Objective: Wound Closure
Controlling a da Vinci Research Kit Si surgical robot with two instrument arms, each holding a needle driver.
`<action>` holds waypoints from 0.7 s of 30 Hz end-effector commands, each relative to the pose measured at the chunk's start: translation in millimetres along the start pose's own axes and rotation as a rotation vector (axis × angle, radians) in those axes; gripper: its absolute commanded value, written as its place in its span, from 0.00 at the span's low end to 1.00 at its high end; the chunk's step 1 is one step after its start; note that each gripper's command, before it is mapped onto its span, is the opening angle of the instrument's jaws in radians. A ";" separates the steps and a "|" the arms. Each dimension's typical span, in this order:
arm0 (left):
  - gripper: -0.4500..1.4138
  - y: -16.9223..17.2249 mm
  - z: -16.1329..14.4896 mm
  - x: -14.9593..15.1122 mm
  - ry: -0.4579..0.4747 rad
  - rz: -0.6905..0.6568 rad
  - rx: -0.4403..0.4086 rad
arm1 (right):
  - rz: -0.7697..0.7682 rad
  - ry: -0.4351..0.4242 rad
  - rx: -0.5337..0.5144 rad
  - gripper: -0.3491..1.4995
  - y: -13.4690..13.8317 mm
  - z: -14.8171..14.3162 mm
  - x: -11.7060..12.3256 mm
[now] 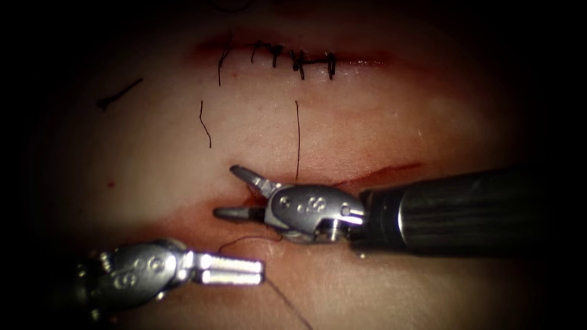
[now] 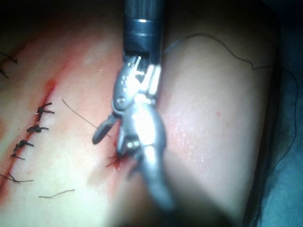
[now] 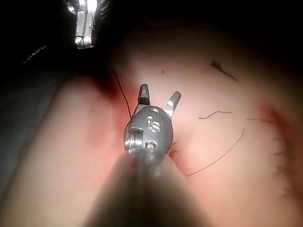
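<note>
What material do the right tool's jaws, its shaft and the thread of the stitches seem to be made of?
Right tool: jaws open, holding nothing; they look like polished metal, judging by the bright glints on them. Its shaft looks like dark, matte composite or coated metal, with only soft highlights. The stitches and loose thread look like thin dark filament; the exact fibre cannot be told. The left tool, also shiny metal, is shut and holds a thread.

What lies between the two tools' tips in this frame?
In the endoscope view, a thin loop of thread lies on red-stained tissue between the right tool, jaws open and empty, and the left tool, jaws shut on the thread.
</note>
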 end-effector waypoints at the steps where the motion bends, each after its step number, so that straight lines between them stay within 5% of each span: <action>1: 0.00 -0.1 0.4 -0.7 0.005 0.000 -0.006 | -0.008 0.003 0.009 0.86 -0.5 1.9 -1.0; 8: 0.00 -2.1 -0.2 -1.3 0.020 -0.009 -0.022 | -0.038 -0.015 0.046 0.89 -1.3 4.1 -2.9; 21: 0.00 -7.9 -3.5 -7.2 0.032 -0.040 0.009 | -0.063 -0.030 0.117 0.87 -1.4 1.9 -4.1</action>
